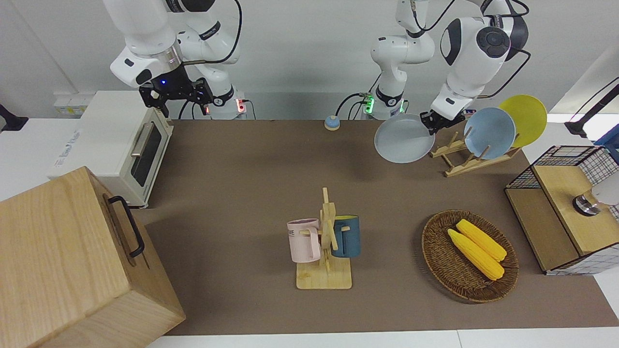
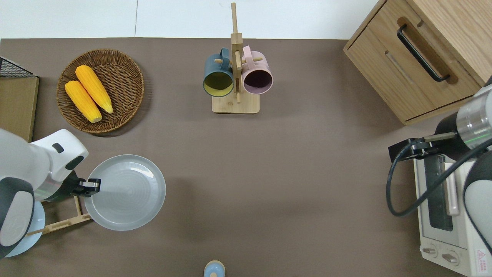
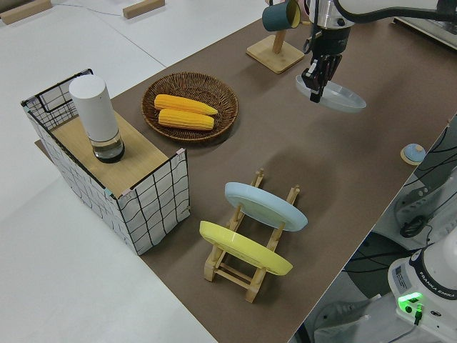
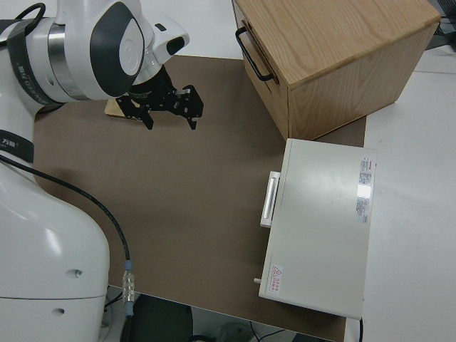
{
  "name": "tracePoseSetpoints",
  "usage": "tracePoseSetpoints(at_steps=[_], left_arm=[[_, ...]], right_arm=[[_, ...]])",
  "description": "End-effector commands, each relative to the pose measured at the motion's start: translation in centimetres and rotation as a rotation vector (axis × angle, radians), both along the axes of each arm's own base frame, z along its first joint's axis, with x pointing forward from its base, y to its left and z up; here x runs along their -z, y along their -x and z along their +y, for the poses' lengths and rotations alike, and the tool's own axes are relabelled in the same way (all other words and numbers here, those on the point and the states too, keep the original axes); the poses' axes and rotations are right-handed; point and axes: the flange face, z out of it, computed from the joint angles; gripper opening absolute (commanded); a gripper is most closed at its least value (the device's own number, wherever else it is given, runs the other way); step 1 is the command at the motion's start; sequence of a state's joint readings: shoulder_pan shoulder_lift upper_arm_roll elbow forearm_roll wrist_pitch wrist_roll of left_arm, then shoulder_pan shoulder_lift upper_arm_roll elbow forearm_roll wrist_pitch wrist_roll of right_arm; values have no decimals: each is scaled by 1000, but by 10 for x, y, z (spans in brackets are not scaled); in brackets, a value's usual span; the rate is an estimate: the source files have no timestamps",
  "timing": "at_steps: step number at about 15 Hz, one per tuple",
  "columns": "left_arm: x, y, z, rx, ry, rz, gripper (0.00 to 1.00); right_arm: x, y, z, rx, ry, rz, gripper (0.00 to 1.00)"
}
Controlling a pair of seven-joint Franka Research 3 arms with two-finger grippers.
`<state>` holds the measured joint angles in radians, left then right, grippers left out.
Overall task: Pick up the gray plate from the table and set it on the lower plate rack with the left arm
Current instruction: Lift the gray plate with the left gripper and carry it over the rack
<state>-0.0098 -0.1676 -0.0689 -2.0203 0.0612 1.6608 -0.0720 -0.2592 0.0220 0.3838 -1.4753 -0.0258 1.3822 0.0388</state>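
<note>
Surface: brown mat (image 1: 242,217) is covering the table, with a white wall rising at the robots' end.
Left gripper: left gripper (image 2: 90,185) is hanging over the mat beside the rack, its fingers closing on the rim of the gray plate (image 2: 125,191).
Plate position: gray plate is riding in the air, roughly level, clear of the mat; in the overhead view it is sitting just beside the free end of the lower plate rack (image 1: 459,162), toward the right arm's end of the table.
Plate appearance: round, pale gray with a faint blue tint, a shallow raised rim, and faint concentric rings showing in the well.
Handling: plate is looking rigid, smooth and probably breakable; an edge pinch is carrying the whole disc off to one side, so it is likely wanting to droop or slip if swung quickly. The rim, where the fingers are sitting now, is judged the only practical hold.
Rack load: blue plate (image 1: 489,133) and yellow plate (image 1: 524,118) are standing tilted in the rack, the yellow one toward the left arm's end; the pegs nearest the gray plate are standing free.
Next step: plate is likely needing tilting on edge before lowering between the free pegs.
Right arm: right gripper (image 1: 176,92) is parked, fingers spread and holding nothing.
</note>
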Motion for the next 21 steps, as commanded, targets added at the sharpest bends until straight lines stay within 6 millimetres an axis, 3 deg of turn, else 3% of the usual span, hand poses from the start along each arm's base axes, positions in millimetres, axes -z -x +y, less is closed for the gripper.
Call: tracePoseSetpoints(at_steps=[1, 14, 17, 21], left_arm=[[3, -1, 7, -45, -172, 36, 0], [35, -12, 77, 45, -771, 203, 0], [48, -16, 84, 43, -843, 238, 0], [70, -18, 78, 8, -886, 245, 0]], right_arm=[[-4, 2, -2, 14, 9, 0, 983], [-4, 2, -2, 14, 8, 0, 983], [-4, 2, -2, 14, 8, 0, 983], [-4, 2, -2, 14, 8, 0, 983]])
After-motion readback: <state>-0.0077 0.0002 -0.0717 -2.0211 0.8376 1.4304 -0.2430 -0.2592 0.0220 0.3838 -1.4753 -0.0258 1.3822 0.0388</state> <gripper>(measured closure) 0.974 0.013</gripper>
